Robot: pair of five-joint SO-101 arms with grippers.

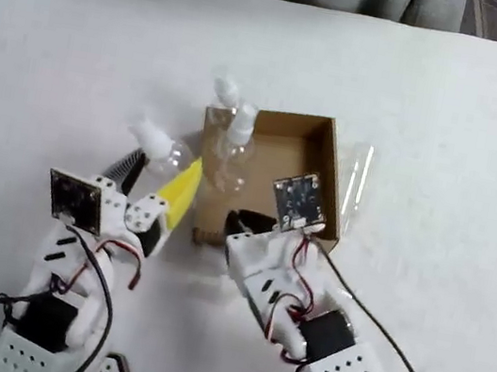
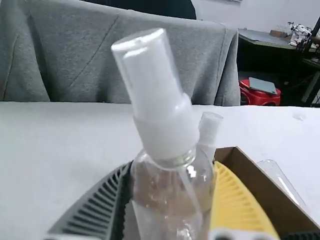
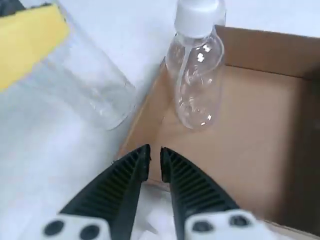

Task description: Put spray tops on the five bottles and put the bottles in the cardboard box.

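Gripping a bottle (image 2: 167, 200) between its grey finger (image 2: 95, 210) and yellow finger (image 2: 235, 210), the left gripper (image 1: 167, 165) sits at 9 o'clock of the box (image 1: 323, 137), just outside its wall. This held bottle carries a white spray top (image 2: 155, 95) and tilts toward 10 o'clock, with its top pointing away from the left arm. In the right wrist view its clear body (image 3: 85, 90) lies just beside the box's outer wall, and the yellow finger is pressed against it.

Inside the box, a second bottle (image 3: 195, 85) with a spray top (image 1: 242, 123) stands against the 9 o'clock wall. Whether it is upright or leaning I cannot tell.

In the box's 11 o'clock corner, there is a third bottle. Its spray top (image 1: 226, 92) shows above the rim, and it also shows behind the held bottle in the left wrist view.

A lying bottle (image 1: 356, 180) rests on the table at 3 o'clock of the box, along its outer wall.

The right gripper (image 3: 155, 159) hangs over the box's 7 o'clock corner. Its black ribbed fingers are brought almost together with nothing between them, and their tips are above the near rim (image 3: 150, 187).
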